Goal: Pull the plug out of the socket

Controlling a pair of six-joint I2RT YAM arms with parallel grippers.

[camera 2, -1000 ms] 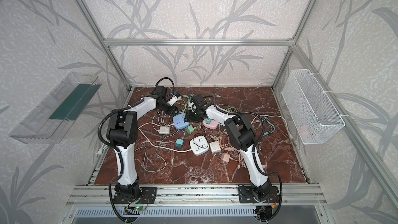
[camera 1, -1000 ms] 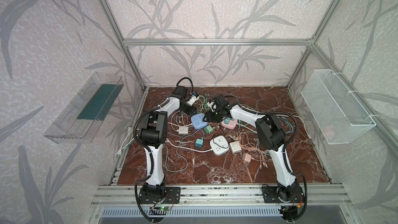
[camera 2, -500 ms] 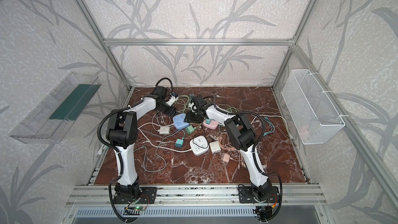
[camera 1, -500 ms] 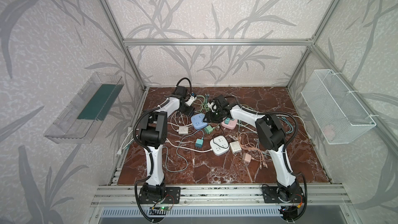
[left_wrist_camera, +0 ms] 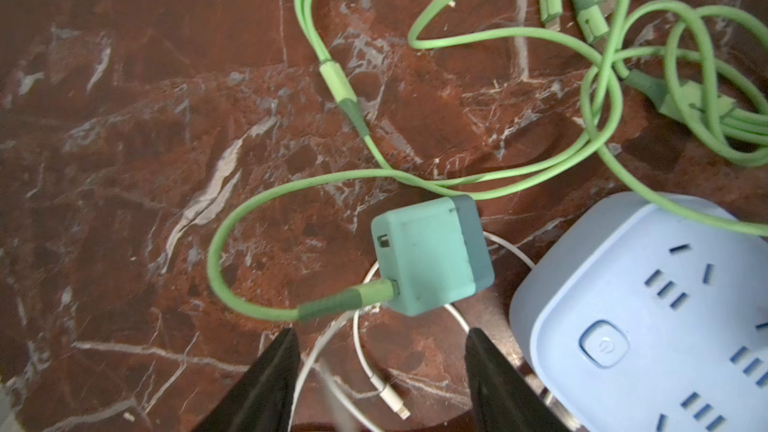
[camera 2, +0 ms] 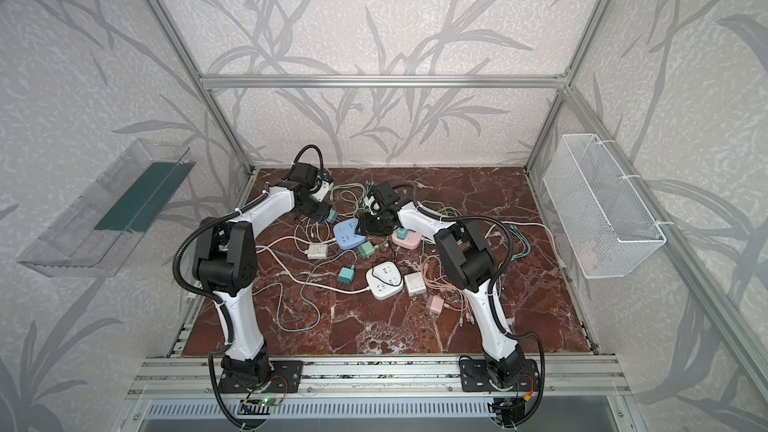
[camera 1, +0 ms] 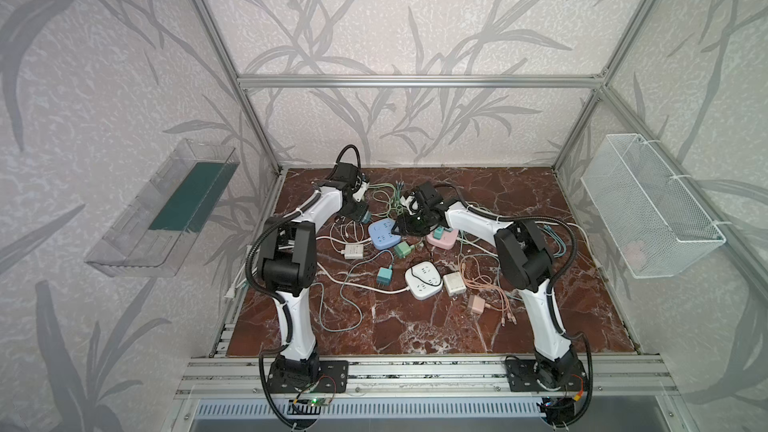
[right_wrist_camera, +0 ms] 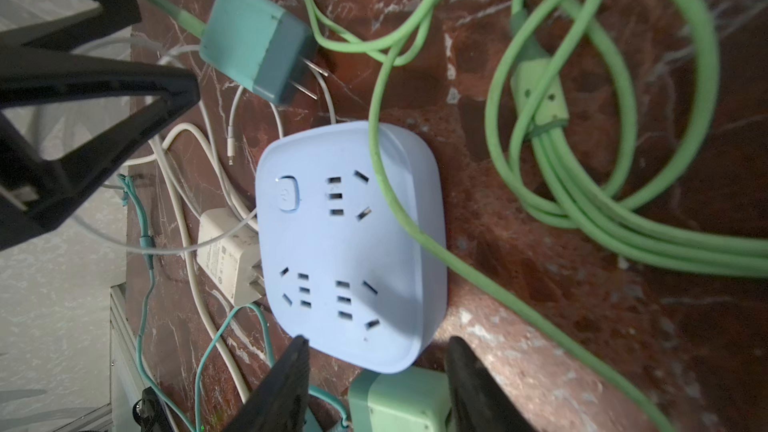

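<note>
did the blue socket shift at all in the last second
No. The blue socket lies where it did, the same gap left to the pink socket.

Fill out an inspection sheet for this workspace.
Surface: red marble tabletop, crowded mid-table.
Job's things: blue socket strip has no plug in it; teal plug lies beside it, prongs bare.
Clutter: white socket strip, pink socket strip, light-green adapter, pink adapter.
Grippers: left tool open, empty, just short of the teal plug; right tool open, astride the blue socket strip's edge.
Cables: green cable coiled, one length crossing the blue socket strip; white cable loose.
Surroundings: wire basket on right wall; clear tray on left wall.
</note>
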